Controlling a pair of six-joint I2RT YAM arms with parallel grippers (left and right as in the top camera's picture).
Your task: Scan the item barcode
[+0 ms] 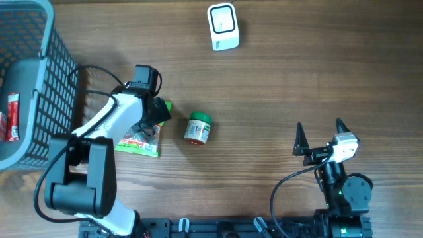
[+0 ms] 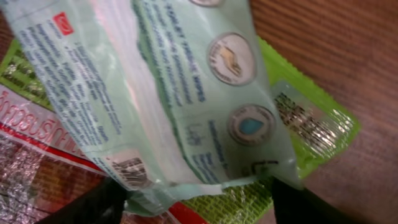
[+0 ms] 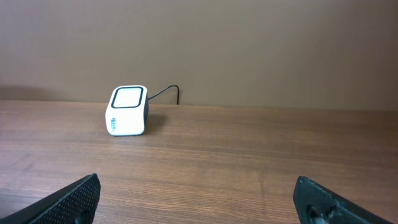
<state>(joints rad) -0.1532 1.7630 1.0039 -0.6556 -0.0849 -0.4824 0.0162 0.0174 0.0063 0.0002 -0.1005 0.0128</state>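
Note:
A pale green wipes pack [image 2: 186,93] fills the left wrist view, with a barcode [image 2: 132,171] near its lower edge. It lies over a lime green and red snack packet [image 2: 37,162]. My left gripper [image 1: 155,112] hovers over this pile, jaws spread wide on either side of the pack's lower edge, not pinching it. The white scanner [image 1: 223,26] stands at the far middle of the table, also in the right wrist view [image 3: 127,110]. My right gripper [image 1: 320,135] stands open and empty at the near right.
A small green-lidded jar [image 1: 197,127] lies on its side right of the pile. A grey mesh basket [image 1: 39,79] with a red item [image 1: 13,118] inside stands at the left edge. The scanner's cable [image 3: 163,93] runs behind it.

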